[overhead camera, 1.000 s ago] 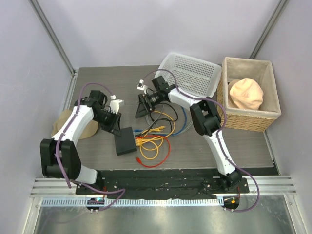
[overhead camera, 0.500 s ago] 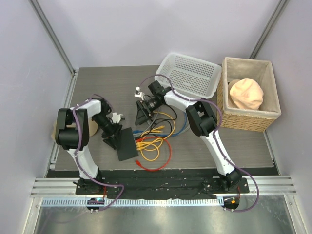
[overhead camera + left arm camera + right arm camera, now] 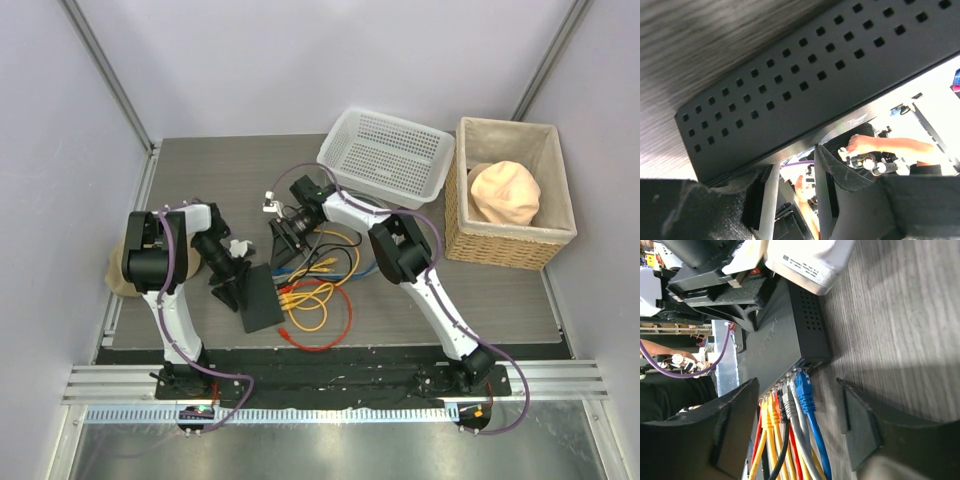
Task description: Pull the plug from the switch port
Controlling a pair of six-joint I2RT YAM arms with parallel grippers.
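While no plug has yet left its socket, the work stands at the approach to the grasp.

The tabletop carries everything. The switch lies flat on it, front and left of centre, between the two end effectors. Its socket face points to the robot's right, toward the tangle of cables. Its longer sides appear to run roughly near to far, somewhat skewed.

The left end effector sits just beside the vented side, jaws partly apart and clamping nothing visible. The right end effector has its jaws wide apart, straddling the row of plugs and touching none. The blue plug, outermost in the row, is seated.

In my judgement the next move is to close on one plug and draw it straight out while the left steadies the box.
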